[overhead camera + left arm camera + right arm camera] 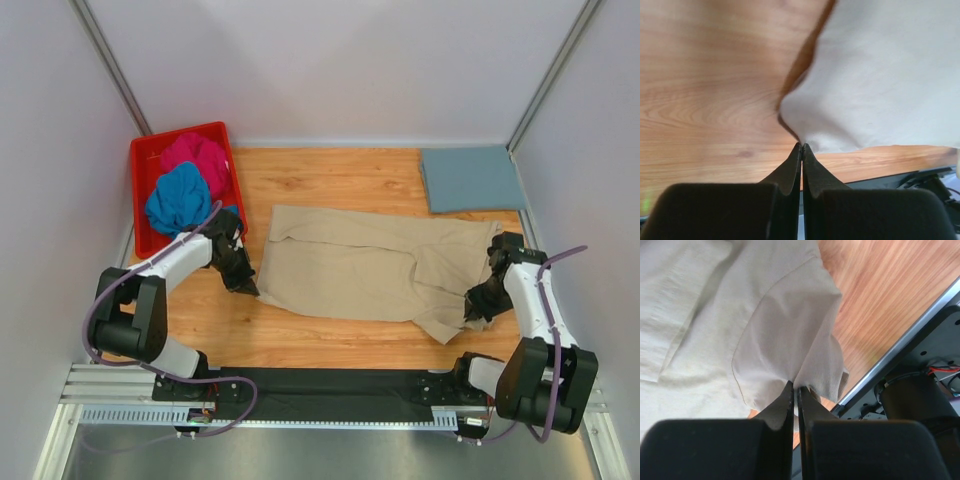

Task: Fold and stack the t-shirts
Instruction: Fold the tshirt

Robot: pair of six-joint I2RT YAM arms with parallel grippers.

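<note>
A beige t-shirt point(360, 265) lies spread across the middle of the wooden table. My left gripper point(243, 284) is shut on its near left corner point(805, 135), with the cloth pinched between the fingertips. At the shirt's near right end my right gripper point(473, 305) is shut on a fold of the collar and sleeve cloth point(800, 375). A grey-blue t-shirt point(472, 178) lies folded flat at the back right. A magenta t-shirt point(200, 157) and a bright blue t-shirt point(178, 203) sit bunched in the red bin.
The red plastic bin point(143, 165) stands at the back left against the wall. A black strip and metal rail point(330, 395) run along the near table edge between the arm bases. White walls close in the left, right and back.
</note>
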